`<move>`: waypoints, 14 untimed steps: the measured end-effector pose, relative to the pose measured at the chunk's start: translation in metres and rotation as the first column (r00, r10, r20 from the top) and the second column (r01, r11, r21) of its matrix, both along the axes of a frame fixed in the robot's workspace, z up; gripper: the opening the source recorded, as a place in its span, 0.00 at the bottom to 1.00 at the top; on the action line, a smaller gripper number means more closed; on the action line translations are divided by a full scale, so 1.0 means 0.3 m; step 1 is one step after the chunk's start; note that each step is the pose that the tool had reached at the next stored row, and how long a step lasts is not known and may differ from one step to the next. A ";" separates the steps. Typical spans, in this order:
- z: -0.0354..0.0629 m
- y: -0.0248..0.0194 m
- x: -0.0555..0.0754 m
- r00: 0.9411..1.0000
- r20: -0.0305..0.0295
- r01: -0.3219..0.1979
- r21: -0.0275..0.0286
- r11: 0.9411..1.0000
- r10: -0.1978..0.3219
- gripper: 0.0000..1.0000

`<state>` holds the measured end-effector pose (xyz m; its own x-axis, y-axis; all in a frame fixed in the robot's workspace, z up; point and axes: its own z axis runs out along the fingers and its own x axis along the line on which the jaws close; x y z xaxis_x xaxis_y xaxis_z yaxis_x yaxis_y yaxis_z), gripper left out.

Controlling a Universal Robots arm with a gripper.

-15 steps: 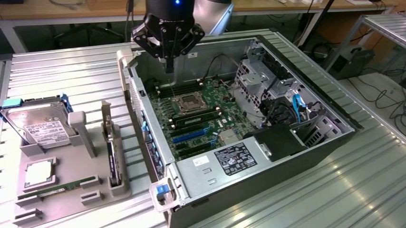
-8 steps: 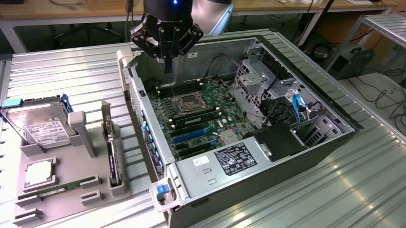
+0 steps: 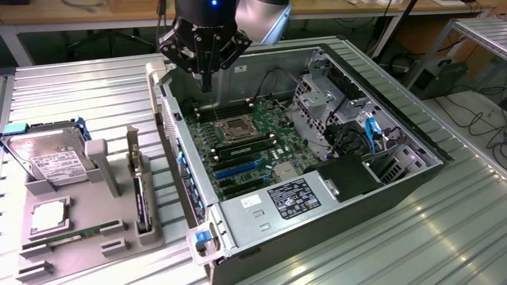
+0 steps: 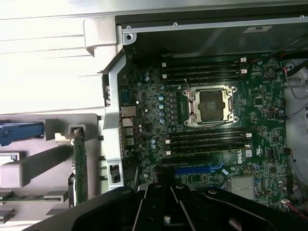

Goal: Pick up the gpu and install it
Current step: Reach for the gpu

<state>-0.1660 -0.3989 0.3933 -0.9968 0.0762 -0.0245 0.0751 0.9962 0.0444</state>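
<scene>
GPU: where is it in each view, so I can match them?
Exterior view: the gpu stands on edge in the grey holder, at the exterior view's left of the open case.
Wrist view: the gpu sits edge-on in that holder, beside the case's outer wall.
Shared landmark: the empty CPU socket.

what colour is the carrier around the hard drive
Blue. The carrier around the hard drive shows best in the exterior view.
</scene>
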 end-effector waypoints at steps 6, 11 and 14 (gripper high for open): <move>0.000 0.000 -0.017 1.000 0.000 0.000 0.000 1.000 0.000 0.11; 0.000 0.000 -0.033 1.000 0.000 0.000 0.000 1.000 0.000 0.11; 0.000 0.000 -0.042 1.000 0.000 0.000 0.000 1.000 0.000 0.11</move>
<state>-0.1785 -0.3989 0.3933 -0.9968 0.0762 -0.0244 0.0751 0.9962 0.0443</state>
